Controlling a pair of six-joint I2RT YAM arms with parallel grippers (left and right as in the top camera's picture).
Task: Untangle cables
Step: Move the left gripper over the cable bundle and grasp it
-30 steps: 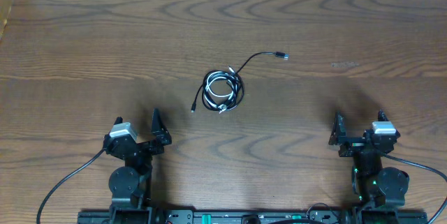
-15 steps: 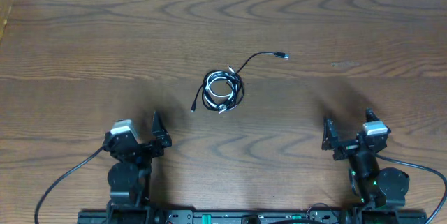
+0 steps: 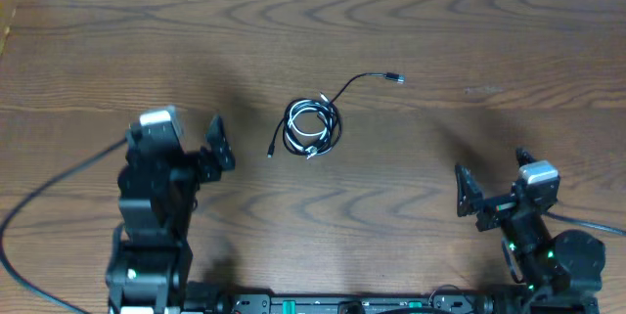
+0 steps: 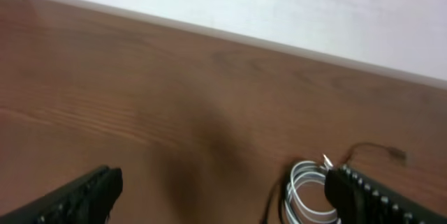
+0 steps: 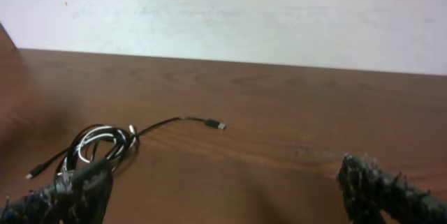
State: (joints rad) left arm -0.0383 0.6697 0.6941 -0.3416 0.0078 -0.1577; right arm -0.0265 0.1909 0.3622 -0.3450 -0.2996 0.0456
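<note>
Black cable [image 3: 364, 76] and white cable [image 3: 311, 120] lay coiled together in one small tangle near the middle of the bench [image 3: 489, 40], well apart from every edge. The white loops sat inside and across the black ones, touching them. One black strand left the coil and curved toward the far right corner, ending in a small plug [image 3: 396, 78]. A second, shorter black end [image 3: 271, 152] stuck out on the coil's left side, pointing toward the near edge. The wood around the tangle was dark brown with a broad grain.

Toward the near left corner, the left end effector [image 4: 223, 182] hung above the bench with its fingers [image 4: 84, 196] spread wide and nothing between them; its wrist view caught the white loops just beside the right-hand finger. Toward the near right corner, the right end effector [image 5: 223, 178] was likewise wide open and held nothing, well apart from the cables, with the tangle partly hidden behind its left-hand finger [image 5: 70, 192]. Both wrist views showed a pale wall [image 5: 223, 8] rising beyond the far edge.
</note>
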